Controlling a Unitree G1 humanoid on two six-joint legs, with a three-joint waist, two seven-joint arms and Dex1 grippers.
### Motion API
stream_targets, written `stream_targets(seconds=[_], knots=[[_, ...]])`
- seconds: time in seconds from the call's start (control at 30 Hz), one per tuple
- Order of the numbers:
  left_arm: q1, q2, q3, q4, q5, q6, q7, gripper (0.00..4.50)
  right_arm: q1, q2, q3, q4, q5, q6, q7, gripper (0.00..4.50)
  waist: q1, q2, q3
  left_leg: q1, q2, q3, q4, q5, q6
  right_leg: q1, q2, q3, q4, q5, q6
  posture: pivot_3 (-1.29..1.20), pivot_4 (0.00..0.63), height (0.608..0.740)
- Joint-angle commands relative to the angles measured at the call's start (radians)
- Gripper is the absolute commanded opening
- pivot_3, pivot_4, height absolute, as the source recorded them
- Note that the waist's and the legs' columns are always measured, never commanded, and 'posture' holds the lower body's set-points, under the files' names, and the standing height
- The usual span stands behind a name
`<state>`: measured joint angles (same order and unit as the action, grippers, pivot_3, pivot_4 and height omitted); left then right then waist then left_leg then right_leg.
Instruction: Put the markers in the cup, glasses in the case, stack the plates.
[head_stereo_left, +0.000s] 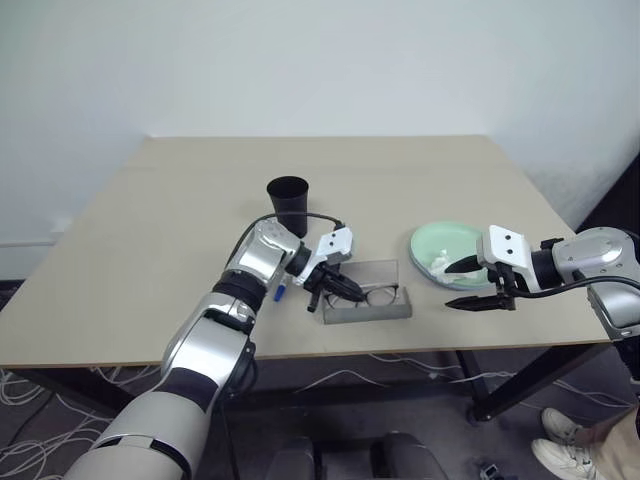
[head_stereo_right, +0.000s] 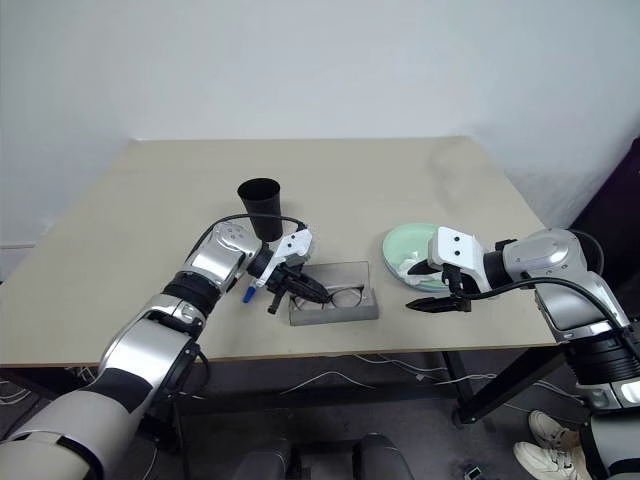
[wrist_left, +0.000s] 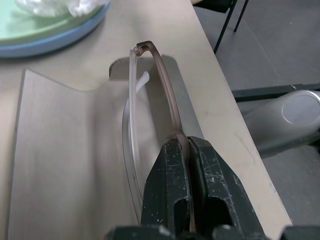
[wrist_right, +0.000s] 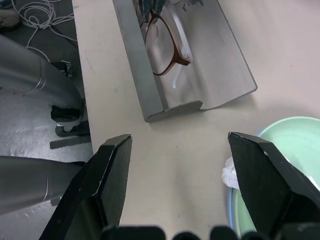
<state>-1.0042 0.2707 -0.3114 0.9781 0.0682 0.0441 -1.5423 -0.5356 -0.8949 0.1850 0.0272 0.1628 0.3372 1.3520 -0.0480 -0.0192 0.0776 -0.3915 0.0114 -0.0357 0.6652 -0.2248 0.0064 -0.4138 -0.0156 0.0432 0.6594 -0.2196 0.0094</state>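
Left gripper (head_stereo_left: 330, 287) pinched tight on the glasses (head_stereo_left: 368, 295), gripping the thin frame at the bridge, over the open grey case (head_stereo_left: 368, 305) at the table's (head_stereo_left: 150, 230) near edge. Seen in the left wrist view: black fingers (wrist_left: 172, 185) closed flat on the brown rim, with the pale temple arm curving free beside it above the case lining. Likely very light, springy and easily bent; clear lenses prone to scratching and slippery, so best held by the frame bar or hinge corner, never the lens face, and with gentle pressure only. Probably needs lowering level so both temples settle inside the tray instead of catching on its wall. Right gripper (head_stereo_left: 475, 285) spread wide and empty, hovering just beside the mint green plate (head_stereo_left: 440, 245), which sits on the light blue plate (wrist_left: 60, 42) with a crumpled white tissue (head_stereo_left: 438, 264) on its near side. Black cup (head_stereo_left: 288, 205) upright behind the left wrist. Blue-capped marker (head_stereo_left: 281, 292) lying on the table under the left forearm; other marker not made out.
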Motion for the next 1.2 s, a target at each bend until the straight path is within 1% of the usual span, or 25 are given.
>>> stream_targets(seconds=[0.03,0.27,0.37,0.5,0.57,0.6,0.63,0.77,0.9,1.0,1.1,1.17,1.2], knots=[[0.000,0.008,-0.016,-0.037,0.021,0.009,0.012,0.02,-0.013,-0.002,-0.022,-0.022,0.010,-0.005,-0.007,3.34,0.000,0.000,0.000,0.000,0.000,0.000,0.000,0.000,0.000,0.000,0.000,0.000,0.000,0.000,0.000,0.00,0.000,0.740],[0.016,0.006,-0.036,-0.049,0.029,0.007,0.012,0.02,-0.015,0.002,-0.020,-0.020,0.009,-0.006,-0.012,3.34,0.000,0.000,0.000,0.000,0.000,0.000,0.000,0.000,0.000,0.000,0.000,0.000,0.000,0.000,0.000,0.00,0.000,0.740],[0.023,0.006,-0.039,-0.054,0.032,0.003,0.022,0.65,-0.013,0.002,-0.021,-0.024,0.009,-0.005,-0.014,3.34,0.000,0.000,0.000,0.000,0.000,0.000,0.000,0.000,0.000,0.000,0.000,0.000,0.000,0.000,0.000,0.00,0.000,0.740],[0.015,0.007,-0.031,-0.052,0.033,0.005,0.029,1.96,-0.012,0.002,-0.018,-0.023,0.006,-0.008,-0.014,3.34,0.000,0.000,0.000,0.000,0.000,0.000,0.000,0.000,0.000,0.000,0.000,0.000,0.000,0.000,0.000,0.00,0.000,0.740],[0.012,0.008,-0.021,-0.054,0.033,-0.020,0.056,2.62,-0.011,0.001,-0.017,-0.024,0.004,-0.010,-0.014,3.34,0.000,0.000,0.000,0.000,0.000,0.000,0.001,0.000,0.000,0.000,0.000,0.000,0.000,0.000,0.000,0.00,0.000,0.740],[0.012,0.007,-0.015,-0.055,0.034,-0.049,0.084,2.89,-0.011,0.001,-0.017,-0.024,0.004,-0.010,-0.013,3.34,0.000,0.000,0.000,0.000,0.000,0.000,0.001,0.000,0.000,0.000,0.000,0.000,0.000,0.000,0.000,0.00,0.000,0.740],[0.002,0.007,-0.010,-0.057,0.030,-0.039,0.090,3.27,-0.013,0.003,-0.015,-0.023,0.004,-0.010,-0.013,3.34,0.000,0.000,0.000,0.000,0.000,0.000,0.001,0.000,0.000,0.000,0.000,0.000,0.000,0.000,0.000,0.00,0.000,0.740],[-0.031,0.007,0.036,-0.109,-0.029,0.026,0.071,3.27,-0.023,0.009,-0.010,-0.017,0.003,-0.010,-0.010,3.34,0.000,0.000,0.000,0.000,0.000,0.000,0.001,0.000,0.000,0.000,0.000,0.000,0.000,0.000,0.001,0.00,0.000,0.740],[-0.057,0.004,0.089,-0.163,-0.082,0.054,0.097,3.27,-0.032,0.014,-0.006,-0.005,-0.003,-0.019,-0.009,3.34,0.000,0.000,0.000,-0.001,0.000,0.000,0.001,0.000,0.000,-0.001,0.000,0.000,0.000,0.000,0.001,0.00,0.000,0.740],[-0.084,0.003,0.123,-0.155,-0.098,0.038,0.149,2.70,-0.046,0.023,-0.001,0.007,-0.008,-0.023,-0.010,3.34,0.000,0.000,0.000,-0.001,0.000,0.000,0.001,0.000,0.000,-0.001,0.000,0.000,0.000,0.001,0.001,0.00,0.000,0.740],[-0.111,0.007,0.136,-0.079,-0.073,0.015,0.245,1.73,-0.056,0.026,0.002,0.016,-0.012,-0.030,-0.006,3.34,-0.001,0.000,0.000,-0.001,0.000,0.000,0.001,0.000,0.000,-0.001,0.000,0.000,0.000,0.001,0.001,0.00,0.000,0.740],[-0.124,0.008,0.117,-0.008,-0.028,-0.007,0.338,1.04,-0.061,0.027,0.004,0.022,-0.012,-0.031,-0.003,3.34,0.000,0.000,0.000,0.000,0.000,0.000,0.001,0.000,0.000,0.000,0.000,0.000,0.001,0.001,0.001,0.00,0.000,0.740],[-0.129,0.004,0.106,0.033,0.001,-0.019,0.406,0.62,-0.064,0.026,0.006,0.024,-0.011,-0.032,-0.001,3.34,0.000,0.000,0.000,0.000,0.000,0.000,0.001,0.000,0.000,0.000,0.000,0.000,0.000,0.001,0.002,0.00,0.000,0.740]])
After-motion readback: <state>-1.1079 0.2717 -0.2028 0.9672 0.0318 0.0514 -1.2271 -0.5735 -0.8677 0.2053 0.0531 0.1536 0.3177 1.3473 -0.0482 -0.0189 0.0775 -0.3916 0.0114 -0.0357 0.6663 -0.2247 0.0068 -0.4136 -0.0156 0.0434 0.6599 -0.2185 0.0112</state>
